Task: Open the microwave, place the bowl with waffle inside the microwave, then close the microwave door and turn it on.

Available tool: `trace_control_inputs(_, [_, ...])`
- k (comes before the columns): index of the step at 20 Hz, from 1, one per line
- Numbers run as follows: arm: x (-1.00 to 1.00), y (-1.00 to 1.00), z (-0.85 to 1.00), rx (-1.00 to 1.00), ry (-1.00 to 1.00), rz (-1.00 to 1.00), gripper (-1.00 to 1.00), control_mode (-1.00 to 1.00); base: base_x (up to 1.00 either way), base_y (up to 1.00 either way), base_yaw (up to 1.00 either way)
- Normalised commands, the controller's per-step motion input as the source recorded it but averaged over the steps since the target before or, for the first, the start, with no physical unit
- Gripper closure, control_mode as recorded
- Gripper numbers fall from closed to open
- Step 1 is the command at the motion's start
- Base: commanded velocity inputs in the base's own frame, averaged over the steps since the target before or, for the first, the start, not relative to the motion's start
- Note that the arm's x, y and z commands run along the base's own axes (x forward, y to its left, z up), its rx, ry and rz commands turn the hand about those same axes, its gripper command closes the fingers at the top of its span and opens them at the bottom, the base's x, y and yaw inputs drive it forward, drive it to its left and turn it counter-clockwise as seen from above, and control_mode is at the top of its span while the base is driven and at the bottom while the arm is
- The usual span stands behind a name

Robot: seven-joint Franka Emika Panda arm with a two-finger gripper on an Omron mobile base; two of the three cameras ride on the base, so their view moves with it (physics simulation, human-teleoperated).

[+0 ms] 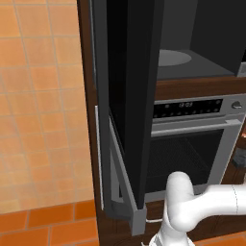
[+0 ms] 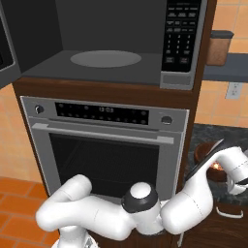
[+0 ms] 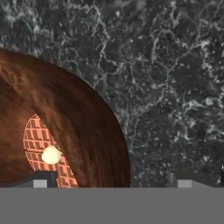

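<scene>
Low over the dark speckled counter, the gripper stands spread, one fingertip inside the bowl and one outside, straddling its rim. This reddish-brown bowl holds a gridded waffle with a pale dab on it, partly cut off. Beside the oven, the bowl is mostly hidden behind the arm. Above, the microwave gapes, its microwave door swung wide.

My arm hides most of the small reddish-brown bowl. My hand view cuts off its near rim. The finger gap is wide.
</scene>
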Motion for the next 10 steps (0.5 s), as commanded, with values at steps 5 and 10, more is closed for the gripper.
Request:
trace_control_inputs(5, [0.11,0.24,-0.17,0.0,0.0,0.0,1.0,-1.0,0.0,0.0,0.0])
trace_control_inputs(10, [0.06,0.09,-0.09,0.0,0.0,0.0,1.0,-1.0,0.0,0.0,0.0])
